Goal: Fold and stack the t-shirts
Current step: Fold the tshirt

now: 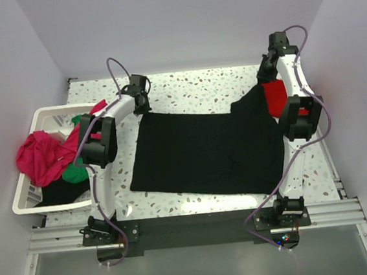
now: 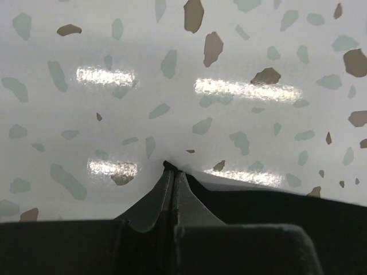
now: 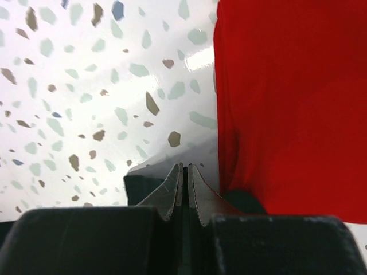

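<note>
A large black cloth t-shirt [image 1: 204, 152] lies spread flat across the middle of the white speckled terrazzo tabletop [image 1: 192, 88]. The left gripper [image 2: 172, 172] is clenched on its far left corner, with black fabric pinched at the fingertips. The right gripper [image 3: 185, 167] is clenched on the far right corner, which is pulled up off the surface. A plain red cloth t-shirt [image 3: 292, 97] lies just beside that gripper, on its right. At the left edge, a white slatted plastic laundry basket [image 1: 29, 191] holds a crumpled magenta-pink cloth shirt [image 1: 39, 158] and a green cloth shirt [image 1: 75, 172].
</note>
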{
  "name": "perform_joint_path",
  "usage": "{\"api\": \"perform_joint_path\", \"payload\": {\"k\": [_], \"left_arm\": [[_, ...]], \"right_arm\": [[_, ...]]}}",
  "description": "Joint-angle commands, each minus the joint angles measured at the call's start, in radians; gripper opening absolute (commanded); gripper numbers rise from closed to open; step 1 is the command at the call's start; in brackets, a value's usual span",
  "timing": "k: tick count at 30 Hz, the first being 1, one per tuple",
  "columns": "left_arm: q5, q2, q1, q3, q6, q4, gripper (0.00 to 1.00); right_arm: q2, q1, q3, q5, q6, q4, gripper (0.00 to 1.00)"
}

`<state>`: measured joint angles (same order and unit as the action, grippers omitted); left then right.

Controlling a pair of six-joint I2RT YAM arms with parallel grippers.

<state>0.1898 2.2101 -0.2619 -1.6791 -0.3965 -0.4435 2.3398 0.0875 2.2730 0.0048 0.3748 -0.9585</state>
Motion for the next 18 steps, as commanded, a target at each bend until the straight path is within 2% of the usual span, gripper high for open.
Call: {"api": "perform_joint_path", "payload": {"k": [1,5,10,13,18], "left_arm": [[-0.053,-0.046,0.009,-0.066,0.013,0.072,0.0],[-0.078,-0.039,0.012,-0.131,0.012,0.092,0.0],[-0.127,-0.11,0.015,-0.082,0.015,0.144,0.0],[-0.151,-0.177,0.015,0.037,0.034,0.184,0.0],[-0.164,-0.253,0.016,0.14,0.065,0.183,0.0]], "right_arm": [[-0.034,0.023,0.092,-0.034,0.029,-0.011,0.0],[-0.034,0.043,0.152,-0.065,0.044,-0.014,0.0],[-0.109,0.051,0.128,-0.092,0.035,-0.034,0.0],[-0.212,0.051,0.011,-0.1,0.018,-0.029,0.0],[-0.39,0.051,-0.249,-0.098,-0.025,-0.043,0.0]]}}
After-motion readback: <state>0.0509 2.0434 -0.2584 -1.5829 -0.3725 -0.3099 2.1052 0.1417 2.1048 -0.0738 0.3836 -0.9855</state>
